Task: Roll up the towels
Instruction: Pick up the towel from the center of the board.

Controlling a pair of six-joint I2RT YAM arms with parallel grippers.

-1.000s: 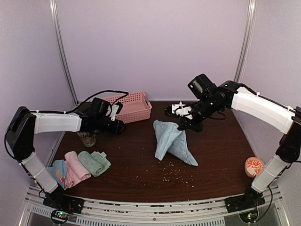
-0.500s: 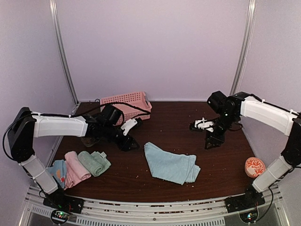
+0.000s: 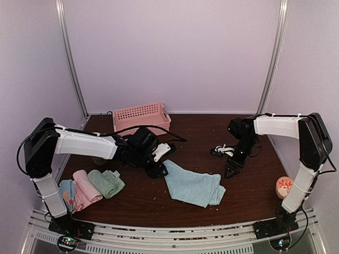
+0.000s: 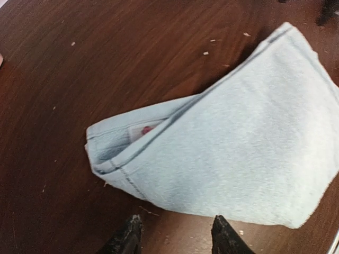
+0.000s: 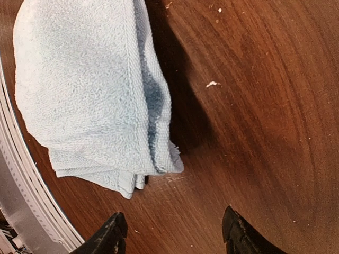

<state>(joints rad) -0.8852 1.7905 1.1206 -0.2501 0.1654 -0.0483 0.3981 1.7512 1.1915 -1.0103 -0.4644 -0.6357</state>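
A light blue towel (image 3: 193,185) lies loosely folded on the dark wooden table, with no gripper touching it. In the left wrist view the towel (image 4: 228,143) fills the right half, a folded corner with a label pointing left. My left gripper (image 3: 158,170) (image 4: 175,235) hovers open just short of the towel's near edge. My right gripper (image 3: 229,170) (image 5: 175,233) is open over bare wood beside the towel's layered end (image 5: 90,90). Three rolled towels lie side by side at front left: pink (image 3: 85,188), sage green (image 3: 106,182), and blue with orange dots (image 3: 64,193).
A pink perforated basket (image 3: 140,117) stands at the back left by the wall. A small orange patterned object (image 3: 286,187) sits near the right front edge. Crumbs dot the tabletop. A metal rail (image 5: 21,201) runs along the table's front.
The right gripper opened and let the light blue towel drop flat onto the table, then moved down beside its right end. The left arm swung right to the towel's left corner.
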